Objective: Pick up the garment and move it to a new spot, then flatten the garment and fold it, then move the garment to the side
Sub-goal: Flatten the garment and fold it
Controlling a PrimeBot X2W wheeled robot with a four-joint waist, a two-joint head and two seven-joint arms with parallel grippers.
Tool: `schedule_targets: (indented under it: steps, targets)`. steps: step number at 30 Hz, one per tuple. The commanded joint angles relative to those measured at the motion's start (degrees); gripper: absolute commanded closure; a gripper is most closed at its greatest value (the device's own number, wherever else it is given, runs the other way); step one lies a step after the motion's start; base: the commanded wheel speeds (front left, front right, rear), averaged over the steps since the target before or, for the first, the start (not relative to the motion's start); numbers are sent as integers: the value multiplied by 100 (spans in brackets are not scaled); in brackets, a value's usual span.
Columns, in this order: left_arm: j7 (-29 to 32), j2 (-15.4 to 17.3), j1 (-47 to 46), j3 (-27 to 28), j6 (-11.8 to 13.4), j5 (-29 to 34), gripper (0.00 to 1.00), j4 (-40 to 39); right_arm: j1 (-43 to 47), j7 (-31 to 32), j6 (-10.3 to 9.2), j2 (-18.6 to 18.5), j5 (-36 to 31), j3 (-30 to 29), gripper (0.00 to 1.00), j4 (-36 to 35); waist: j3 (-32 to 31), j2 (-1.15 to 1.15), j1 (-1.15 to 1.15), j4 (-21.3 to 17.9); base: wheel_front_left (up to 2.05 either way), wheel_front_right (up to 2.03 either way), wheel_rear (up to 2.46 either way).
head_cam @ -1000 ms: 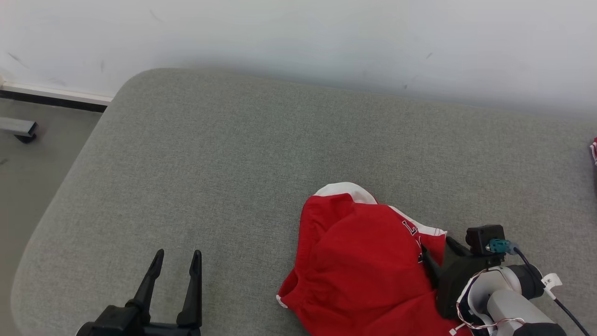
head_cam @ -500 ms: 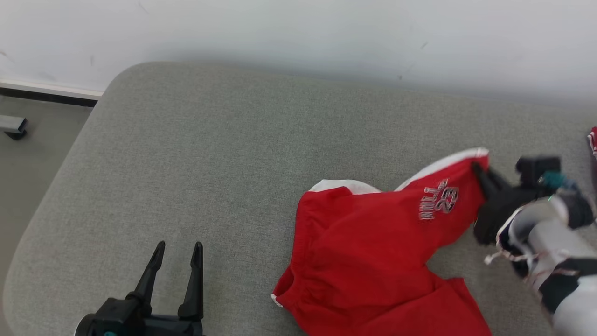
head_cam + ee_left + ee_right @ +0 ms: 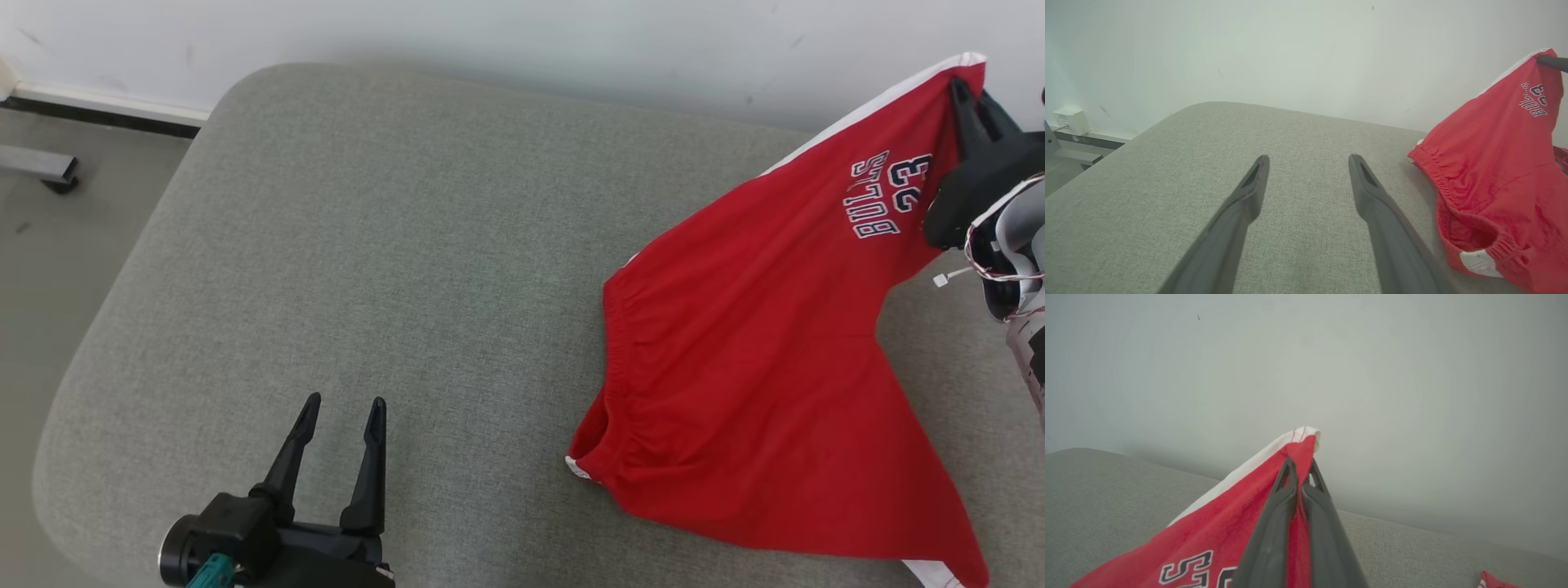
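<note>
The garment (image 3: 759, 351) is a pair of red shorts with white side stripes and dark lettering, lying on the right of the grey cushion (image 3: 392, 245). My right gripper (image 3: 962, 91) is shut on the hem corner of one leg and holds it raised at the upper right; in the right wrist view the fingers (image 3: 1316, 506) pinch the red cloth (image 3: 1208, 539). The waistband and other leg rest on the cushion. My left gripper (image 3: 341, 408) stands open at the lower left, apart from the garment (image 3: 1494, 163), with nothing between its fingers (image 3: 1249, 196).
A pale wall (image 3: 490, 33) runs behind the cushion. Bare floor and a grey bar (image 3: 41, 167) lie to the left, past the cushion's rounded edge. Another red garment lies on the cushion at the far right. The cushion's left half is bare.
My right gripper has shut on the leg hem and lifted it up and to the right, stretching the crumpled shorts out. The head view has shifted. The left gripper stays open.
</note>
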Motion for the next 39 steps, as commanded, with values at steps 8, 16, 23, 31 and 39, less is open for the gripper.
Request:
schedule_targets:
  steps: [8,16,23,31,39]
  targets:
    - [-16,-39,-77,-81,7,-3,0,79,-48,-236,-17,219,-217,121,0,627,-2,-1,-1,5,0,0,0]
    - [-16,120,126,45,7,67,0,44,456,-482,-17,208,-27,116,0,188,-383,-1,-1,-349,0,0,0]
    - [-16,247,403,285,7,149,0,-55,1643,-491,-17,76,55,-404,0,-1253,-729,-1,-1,-822,0,0,0]
    - [-16,315,599,521,7,172,0,-145,3303,-494,-17,310,-354,-1313,0,-2816,-868,-1,-1,-1312,0,0,0]
    - [-16,306,687,572,7,271,0,-160,4769,-494,-17,792,-709,-2003,0,-4075,-1003,-1,-1,-1592,0,0,0]
